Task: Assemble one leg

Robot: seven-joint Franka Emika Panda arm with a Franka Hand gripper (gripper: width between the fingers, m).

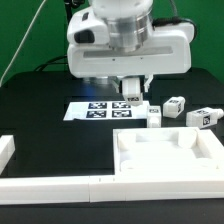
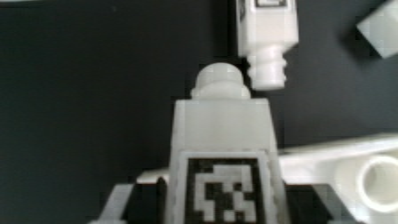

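Note:
In the wrist view my gripper [image 2: 217,200] is shut on a white leg [image 2: 221,140]. The leg's black-and-white tag faces the camera and its rounded threaded end points away from the jaws. Just beyond that end a second leg [image 2: 267,40] lies on the black table. In the exterior view the gripper [image 1: 132,88] hangs over the marker board [image 1: 100,108]; the held leg shows under its fingers there. Three loose legs lie to the exterior view's right [image 1: 153,113], [image 1: 176,106], [image 1: 205,117]. The white tabletop [image 1: 165,142] lies in front, and its corner also shows in the wrist view [image 2: 352,172].
A white L-shaped wall [image 1: 50,186] runs along the front and the exterior view's left. Another white part [image 2: 377,35] shows at the edge of the wrist view. The black table [image 1: 40,110] is bare at the exterior view's left.

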